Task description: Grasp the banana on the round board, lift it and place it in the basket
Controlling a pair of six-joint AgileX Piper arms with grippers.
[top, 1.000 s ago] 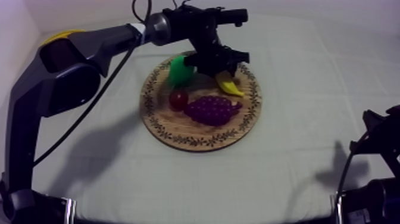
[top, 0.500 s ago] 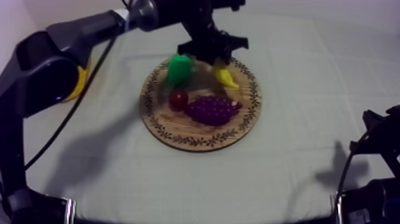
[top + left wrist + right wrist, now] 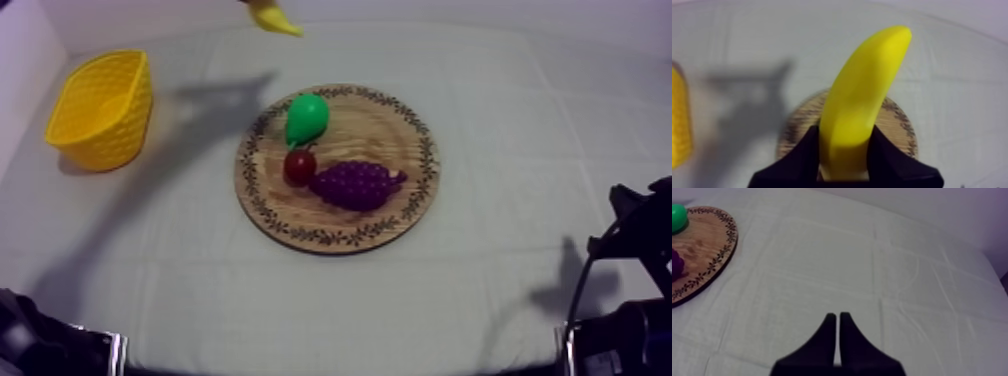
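Black and quiet, the right end effector [image 3: 835, 319] rests at the near right side, its two fingers pressed together on nothing. A bit farther in sits the wooden board [image 3: 400, 215], with the grapes [image 3: 355, 184], the small red fruit [image 3: 299, 166] and the pear [image 3: 305, 117] on it. The banana [image 3: 862, 100] was down on that board a moment ago. Now it is off it and up in the air past the board's far edge, pinched at its lower end by the left end effector [image 3: 844, 145]. So the picking-up part looks done, and the carrying part comes next. The yellow basket [image 3: 100, 110] waits at the far left, well apart from the board, with its mouth open. Between banana and basket there is only bare table [image 3: 180, 50], so the way looks free. The basket stands near the table's left edge, so the drop should not go too wide.
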